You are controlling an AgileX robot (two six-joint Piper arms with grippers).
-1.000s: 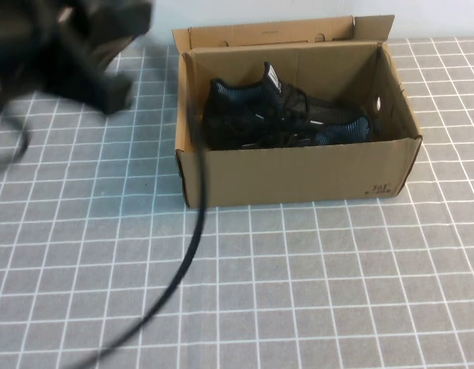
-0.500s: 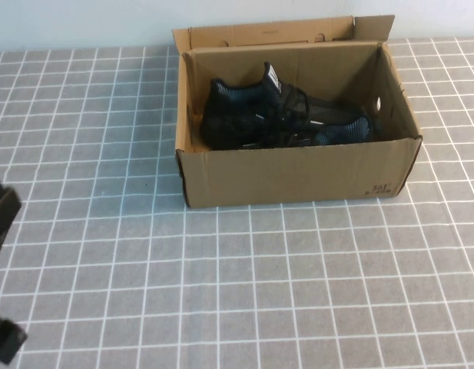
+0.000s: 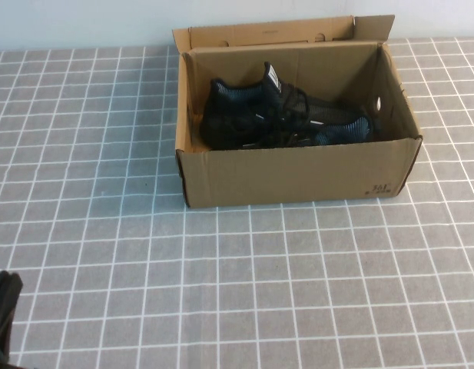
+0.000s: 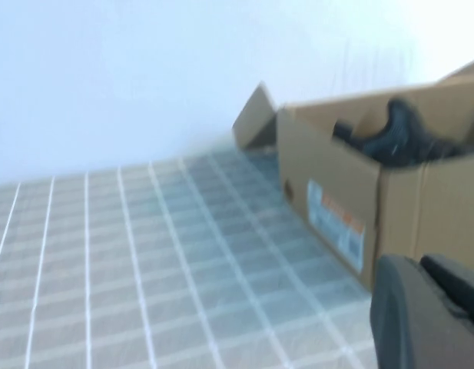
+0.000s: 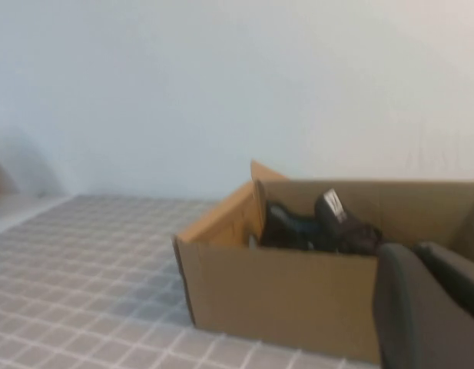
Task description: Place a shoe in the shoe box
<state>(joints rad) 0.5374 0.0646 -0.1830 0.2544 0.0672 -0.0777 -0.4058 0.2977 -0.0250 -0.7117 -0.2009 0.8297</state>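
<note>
Evidently, the task can be judged as done, since the arrangement is that of a finished placement. The tabletop, a grey surface ruled with a white grid, fills nearly the whole high view and carries only one thing. The shoe box, brown corrugated cardboard, is set in the upper middle of that frame with its lid flap folded back toward the pale wall, so that the inside is left open from above; a small black mark is seen at its lower right corner. The shoe, black knit with a white tongue label, is lodged inside the box, lying lengthwise along the floor with its heel toward the left wall and its toe toward the right, a fit that suits a box only slightly longer than it is. Whether a second shoe lies beside it cannot be told. The left gripper is seen only as a dark shape at the lower left edge of the high view, well apart from the box, and is judged parked; its jaws are clenched on nothing. The right gripper is absent from the high view and appears only in the lower right of its own wrist view, facing the box from a distance; its jaws are clenched on nothing too.
</note>
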